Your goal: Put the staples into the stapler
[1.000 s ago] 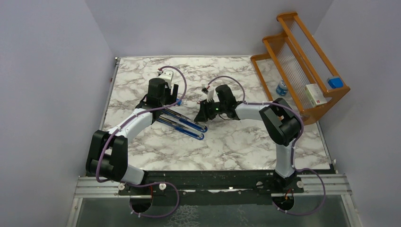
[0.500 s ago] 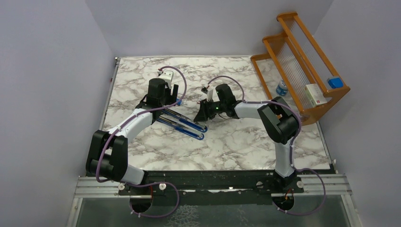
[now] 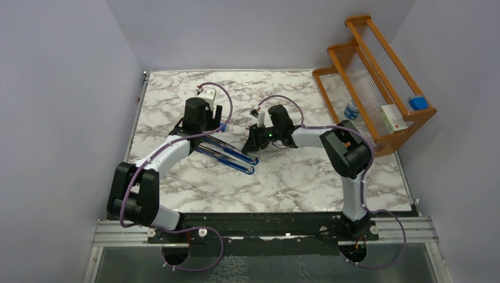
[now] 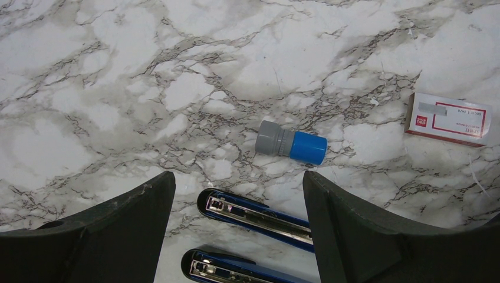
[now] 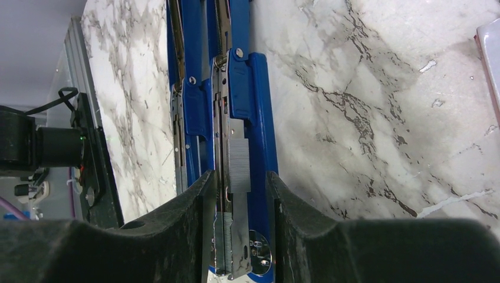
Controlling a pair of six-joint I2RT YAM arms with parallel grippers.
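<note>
Two blue staplers lie opened out flat mid-table, side by side. My left gripper (image 4: 239, 194) hangs open over the staplers' left ends (image 4: 253, 215) and touches nothing. My right gripper (image 5: 239, 194) is at one stapler's other end (image 5: 244, 118), jaws narrowed and straddling the metal rail. A ribbed grey strip of staples (image 5: 239, 165) lies on that rail, reaching out past my fingertips. The jaws stand wider than the strip. The white staple box with a red label (image 4: 448, 118) lies on the marble beyond the staplers.
A small grey cylinder with a blue cap (image 4: 291, 143) lies just beyond the staplers. A wooden rack (image 3: 377, 88) stands at the back right with a small box and a blue item on its shelf. A small bottle (image 3: 352, 109) stands on the rack's lower level.
My right gripper's jaws have drawn closer together over one stapler's end. The right elbow shifted slightly left. The left arm and the staplers have not moved.
</note>
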